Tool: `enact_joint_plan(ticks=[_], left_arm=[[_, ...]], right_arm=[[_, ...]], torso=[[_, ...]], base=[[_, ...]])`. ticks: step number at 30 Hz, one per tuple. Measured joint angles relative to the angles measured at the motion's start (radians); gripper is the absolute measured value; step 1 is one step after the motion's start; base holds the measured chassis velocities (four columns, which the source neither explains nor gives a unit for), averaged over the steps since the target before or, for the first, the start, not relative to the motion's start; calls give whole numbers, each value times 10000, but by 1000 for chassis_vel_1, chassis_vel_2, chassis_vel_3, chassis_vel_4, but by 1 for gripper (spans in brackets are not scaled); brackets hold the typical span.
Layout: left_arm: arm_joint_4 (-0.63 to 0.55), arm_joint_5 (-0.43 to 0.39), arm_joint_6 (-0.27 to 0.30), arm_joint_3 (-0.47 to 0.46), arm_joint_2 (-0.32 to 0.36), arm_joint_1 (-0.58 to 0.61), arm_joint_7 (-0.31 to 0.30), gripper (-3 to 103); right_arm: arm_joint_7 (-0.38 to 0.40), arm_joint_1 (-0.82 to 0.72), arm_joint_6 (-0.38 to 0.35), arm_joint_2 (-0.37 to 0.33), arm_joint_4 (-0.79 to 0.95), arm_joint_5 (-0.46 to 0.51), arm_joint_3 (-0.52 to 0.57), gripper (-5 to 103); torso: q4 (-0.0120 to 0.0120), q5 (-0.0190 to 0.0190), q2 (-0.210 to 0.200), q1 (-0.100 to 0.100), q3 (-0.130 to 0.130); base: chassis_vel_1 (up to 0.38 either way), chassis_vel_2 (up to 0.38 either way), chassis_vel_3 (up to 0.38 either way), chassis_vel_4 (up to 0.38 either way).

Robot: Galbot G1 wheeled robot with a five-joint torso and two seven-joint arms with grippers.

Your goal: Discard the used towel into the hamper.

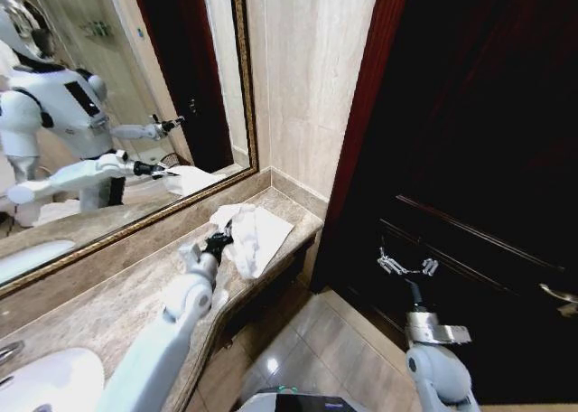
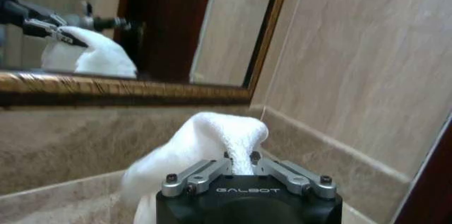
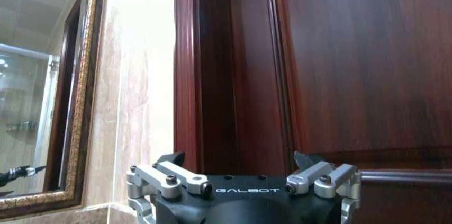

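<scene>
The used towel (image 1: pixel 260 234) is a white cloth lying crumpled at the far end of the marble counter (image 1: pixel 108 294), beside the wall. My left gripper (image 1: pixel 219 241) is at the towel's near edge. In the left wrist view the left gripper (image 2: pixel 240 158) is shut on a raised fold of the towel (image 2: pixel 211 139). My right gripper (image 1: pixel 407 266) hangs open in the air in front of the dark wooden door (image 1: pixel 470 159), holding nothing; its spread fingers (image 3: pixel 173 159) show in the right wrist view. The hamper shows in the mirror.
A gold-framed mirror (image 1: pixel 108 114) runs along the wall behind the counter and reflects me and the towel. A white sink (image 1: pixel 45 380) sits at the counter's near end. A metal door handle (image 1: pixel 560 294) sticks out at the right. Tiled floor (image 1: pixel 298 340) lies below.
</scene>
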Motion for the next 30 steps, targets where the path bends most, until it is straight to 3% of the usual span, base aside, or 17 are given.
enact_joint_plan(ticks=[3,6,7,11,20,25,30], left_arm=[[-394,215,-61,-131,-211,382,69,2],[-1467,1285,-393,-455,-1008,1785,386,2],[-1467,1285,-393,-455,-1008,1785,386,2],[-1691,2724,-1206,-457,-1828,3163,840,2],[-2004,3454,-1498,-684,-2110,3696,934,2],[-2042,4647,-1966,-377,-2678,4112,1018,2],[-1893,5272,-2292,-244,-2829,4310,1236,2]], right_arm=[[31,35,-37,-12,6,0,-33,100],[150,135,-137,-52,95,21,-99,100],[150,135,-137,-52,95,21,-99,100],[199,124,-166,-70,170,74,-112,100],[214,31,-128,-52,248,168,-82,100],[183,-122,-31,105,365,214,17,100],[188,-192,-20,85,498,331,182,100]], torso=[[-1,1,0,0,0],[-1,2,0,0,0],[-1,2,0,0,0],[1,1,1,-1,0],[-2,2,0,1,1],[-1,2,0,0,1],[0,1,0,0,1]], base=[[0,0,0,0],[0,0,0,0],[0,0,0,0],[0,0,0,0],[0,0,0,0],[0,0,0,0],[-10,-12,-21,-16]])
